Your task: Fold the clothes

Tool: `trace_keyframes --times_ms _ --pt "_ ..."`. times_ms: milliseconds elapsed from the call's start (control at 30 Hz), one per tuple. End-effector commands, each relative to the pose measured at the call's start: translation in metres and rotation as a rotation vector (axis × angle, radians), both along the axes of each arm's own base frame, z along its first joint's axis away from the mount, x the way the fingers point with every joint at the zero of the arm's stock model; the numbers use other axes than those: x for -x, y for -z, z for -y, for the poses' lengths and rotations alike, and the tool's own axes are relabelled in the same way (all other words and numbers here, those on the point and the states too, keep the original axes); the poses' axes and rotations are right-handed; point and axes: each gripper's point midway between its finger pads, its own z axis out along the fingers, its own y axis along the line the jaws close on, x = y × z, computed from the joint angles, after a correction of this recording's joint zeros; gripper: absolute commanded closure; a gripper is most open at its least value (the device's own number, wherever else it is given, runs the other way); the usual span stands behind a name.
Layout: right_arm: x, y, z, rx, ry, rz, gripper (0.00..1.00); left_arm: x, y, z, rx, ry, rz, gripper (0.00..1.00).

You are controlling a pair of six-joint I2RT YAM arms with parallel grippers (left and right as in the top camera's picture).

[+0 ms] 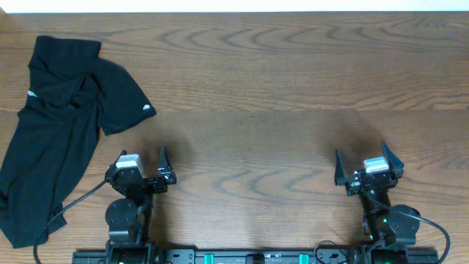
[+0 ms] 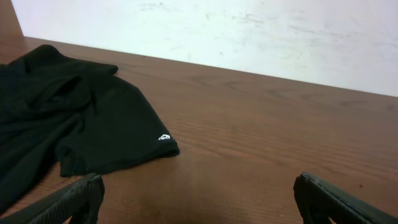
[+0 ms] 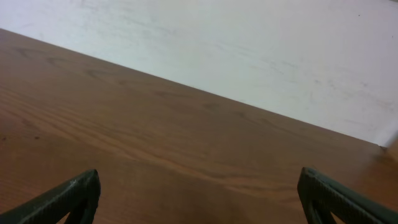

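Observation:
The black short-sleeved shirt (image 1: pixel 62 125) lies crumpled at the left end of the table, one sleeve with a small white logo (image 1: pixel 147 111) pointing right. It also shows in the left wrist view (image 2: pixel 74 124), at the left. My left gripper (image 1: pixel 143 158) is open and empty, just right of and below the shirt, not touching it. My right gripper (image 1: pixel 368 157) is open and empty at the front right, far from the shirt. In the wrist views the left gripper (image 2: pixel 199 199) and the right gripper (image 3: pixel 199 196) have their fingers wide apart over bare wood.
The wooden table (image 1: pixel 278 95) runs back to a white wall (image 3: pixel 249 43). The arm bases and a black rail (image 1: pixel 256 257) sit along the front edge. A cable (image 1: pixel 66 209) lies over the shirt's lower part.

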Motion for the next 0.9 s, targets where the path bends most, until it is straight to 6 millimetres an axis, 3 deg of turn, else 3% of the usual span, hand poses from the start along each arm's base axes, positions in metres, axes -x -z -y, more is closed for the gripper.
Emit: trace_keyframes --times_ms 0,867 --pt "0.0002 0.0020 -0.0012 0.004 -0.010 -0.006 0.01 0.0027 0.0166 -0.0067 -0.024 -0.036 -0.059 0.02" --pt "0.0001 0.0011 -0.0011 0.016 -0.010 -0.001 0.01 0.0027 0.0166 -0.0067 -0.025 -0.035 -0.059 0.02"
